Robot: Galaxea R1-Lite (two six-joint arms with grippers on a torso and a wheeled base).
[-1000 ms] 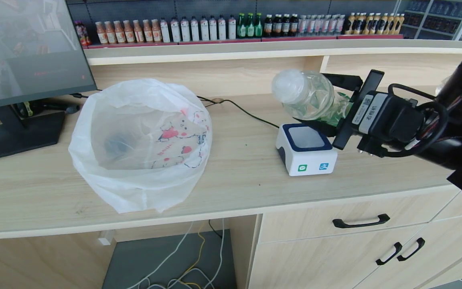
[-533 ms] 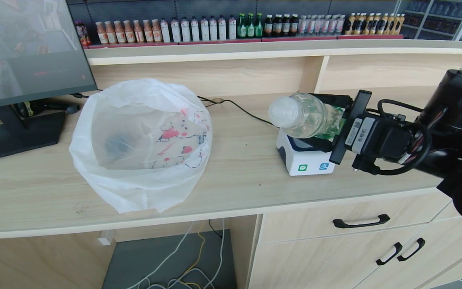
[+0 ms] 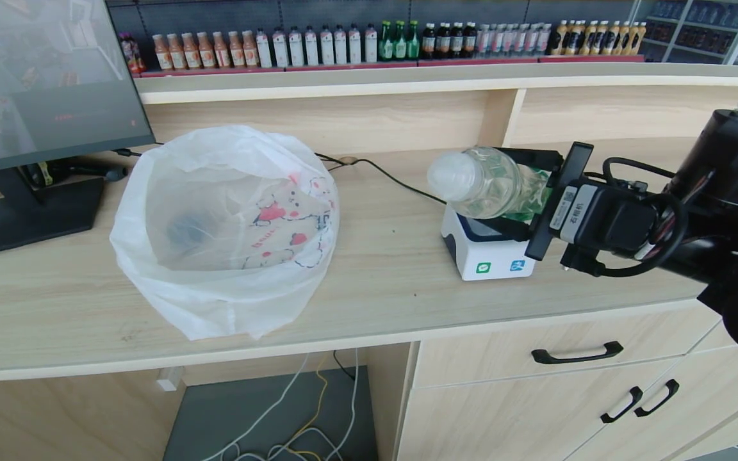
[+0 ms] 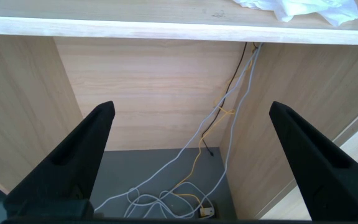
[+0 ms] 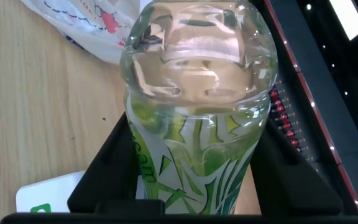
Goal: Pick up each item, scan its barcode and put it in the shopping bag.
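Change: bottle [image 3: 478, 182] dropped with the right gripper [image 3: 517, 192] to just above the scanner [image 3: 487, 256].
Hold: right gripper clamped it sideways, probably so the label [image 5: 191, 168] faced the scanner beneath.
Left gripper [image 4: 189, 112]: spread wide, holding nothing.

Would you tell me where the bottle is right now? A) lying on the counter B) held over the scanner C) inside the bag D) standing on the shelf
B: the right gripper holds the bottle sideways over the scanner, well apart from the bag.
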